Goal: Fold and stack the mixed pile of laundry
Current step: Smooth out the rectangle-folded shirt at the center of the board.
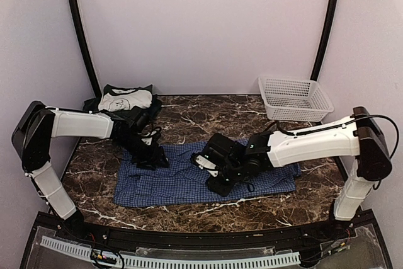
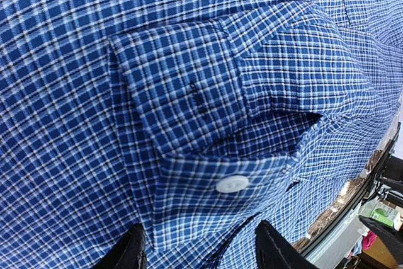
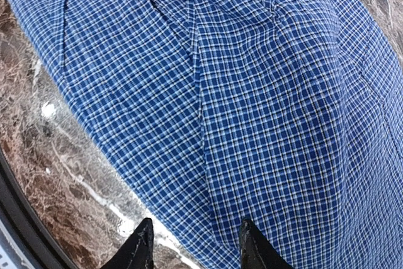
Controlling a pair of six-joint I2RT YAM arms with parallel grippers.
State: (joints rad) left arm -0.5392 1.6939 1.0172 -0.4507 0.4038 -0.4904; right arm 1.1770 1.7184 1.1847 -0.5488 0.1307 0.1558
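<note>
A blue-and-white checked button shirt [image 1: 189,184] lies spread flat in the middle of the marble table. My left gripper [image 1: 151,155] hovers over its left upper part. In the left wrist view this gripper [image 2: 201,253] is open, its fingertips [image 2: 129,253] either side of a folded cuff with a white button [image 2: 232,184]. My right gripper [image 1: 217,186] is low over the shirt's middle. In the right wrist view it [image 3: 196,249] stands open astride the shirt's edge [image 3: 164,212], one fingertip [image 3: 141,247] over bare marble. The rest of the laundry pile [image 1: 124,102], white and dark green garments, sits at the back left.
A white lattice basket [image 1: 295,97] stands at the back right corner. Brown marble table [image 1: 208,114] shows behind the shirt and in front of it [image 1: 208,215]. Black frame poles rise at both back corners.
</note>
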